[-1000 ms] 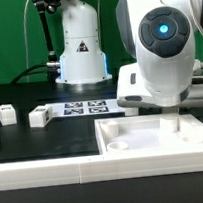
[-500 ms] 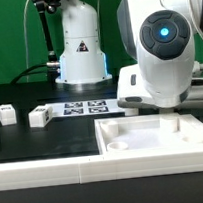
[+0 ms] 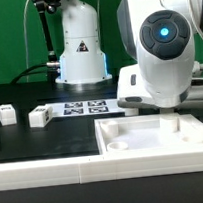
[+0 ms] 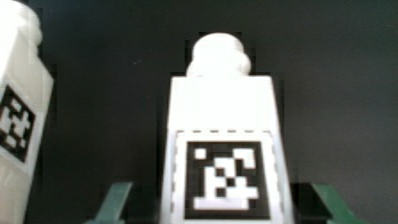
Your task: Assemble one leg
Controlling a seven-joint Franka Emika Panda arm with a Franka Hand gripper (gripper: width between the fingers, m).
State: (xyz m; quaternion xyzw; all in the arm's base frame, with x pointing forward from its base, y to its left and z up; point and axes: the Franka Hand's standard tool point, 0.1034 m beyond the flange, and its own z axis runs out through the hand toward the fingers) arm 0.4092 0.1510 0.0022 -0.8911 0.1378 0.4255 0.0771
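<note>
In the exterior view, the white arm (image 3: 160, 54) stood over the far edge of the wide white tabletop (image 3: 194, 141), which lay on the black table (image 3: 23, 142) toward the exterior view's right. The leg (image 3: 170, 126) lay on the black table below the wrist, behind the tabletop's back rim. Whether it touched the panel could not be told from here. The wrist hid the fingers in this view. A round socket (image 3: 116, 145) showed in the tabletop's corner nearest the exterior view's left, well apart from the leg. Three loose white blocks (image 3: 5, 114) (image 3: 39, 117) sat on the table at the exterior view's left. The marker board (image 3: 85, 107) lay flat between them and the arm.

In the wrist view, the leg (image 4: 226, 110) filled the middle, its rounded tip pointing away from the camera and its square tag facing the lens. The gripper (image 4: 222, 205) had its greenish fingers (image 4: 116, 200) one on each side of the leg, set fairly narrow. A dark strip showed between each finger and the leg, and the frame edge cut off the tips, so I could not tell whether they gripped it. A second white tagged piece (image 4: 18, 100) stood beside the leg, apart from it.
</note>
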